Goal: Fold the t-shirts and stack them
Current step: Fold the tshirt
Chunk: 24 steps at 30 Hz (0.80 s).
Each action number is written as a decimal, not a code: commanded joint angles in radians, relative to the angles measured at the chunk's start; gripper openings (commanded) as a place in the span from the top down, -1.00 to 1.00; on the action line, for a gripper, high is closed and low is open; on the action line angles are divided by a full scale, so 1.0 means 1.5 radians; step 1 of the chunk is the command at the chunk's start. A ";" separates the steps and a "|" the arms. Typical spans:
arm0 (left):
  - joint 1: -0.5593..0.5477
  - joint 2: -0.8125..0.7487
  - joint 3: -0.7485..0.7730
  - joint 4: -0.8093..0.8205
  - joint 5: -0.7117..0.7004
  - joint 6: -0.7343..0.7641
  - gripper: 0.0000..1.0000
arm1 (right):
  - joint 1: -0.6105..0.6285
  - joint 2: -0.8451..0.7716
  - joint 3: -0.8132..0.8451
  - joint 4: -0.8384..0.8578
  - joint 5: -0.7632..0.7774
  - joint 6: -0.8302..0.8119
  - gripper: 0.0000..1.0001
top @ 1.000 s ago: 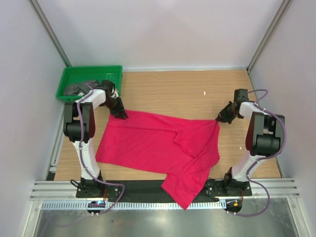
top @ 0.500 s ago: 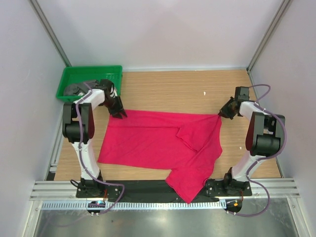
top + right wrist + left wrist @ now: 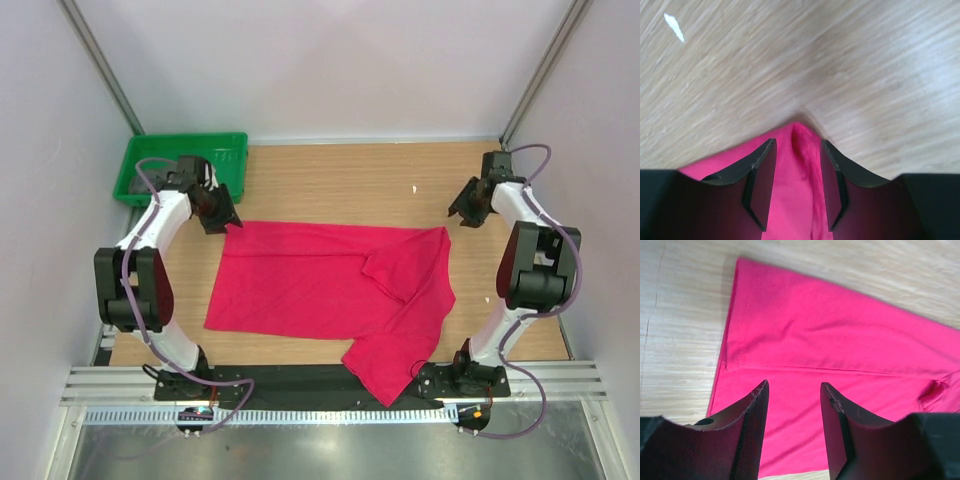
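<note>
1. On the wooden table [image 3: 340, 180], between the two arms, the crimson-red t-shirt [image 3: 300, 285] lay spread out and mostly flat, its long top edge running almost straight from left to right
2. Toward its right side the cloth was doubled over itself, with a raised crease showing near the middle of that half
3. At the near right, a tapering flap of the same shirt reached down over the table's front edge onto the black strip [image 3: 300, 378] by the arm bases
4. At the shirt's far-left corner, the left gripper [image 3: 222, 215] hung just beyond the cloth; its jaws stood moderately apart and held nothing
5. From the left wrist camera, both dark fingers [image 3: 752, 410] framed a bare gap, and the red fabric lay on the table below them, showing a stitched hem along its left edge
6. Off the shirt's far-right corner, the right gripper [image 3: 465, 212] sat a little apart from the cloth in the overhead view, and its jaws were likewise parted with nothing clamped
7. From the right wrist camera, a small peaked ridge of red cloth showed in the gap between the two fingers; whether either finger touched it could not be told
8. Beyond that corner the table was bare wood grain, with a small white speck [image 3: 415, 188] on it, well apart from the shirt
9. At the far-left corner of the table stood a green plastic tray [image 3: 160, 150], just behind the left arm's forearm; a grey cloth in it was partly hidden by the arm and cable
</note>
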 commanded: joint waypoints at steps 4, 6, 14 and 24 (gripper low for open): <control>0.013 0.016 -0.037 0.006 0.018 0.007 0.08 | 0.045 -0.151 -0.079 -0.069 -0.065 -0.003 0.07; 0.013 0.021 -0.043 0.004 0.007 0.012 0.07 | 0.084 -0.190 -0.105 -0.082 -0.090 -0.001 0.10; 0.017 0.034 -0.049 0.005 -0.022 0.027 0.06 | 0.187 -0.290 -0.290 -0.080 -0.170 0.027 0.19; 0.018 0.038 -0.063 0.005 -0.020 0.020 0.11 | 0.186 -0.310 -0.306 -0.109 -0.128 0.033 0.04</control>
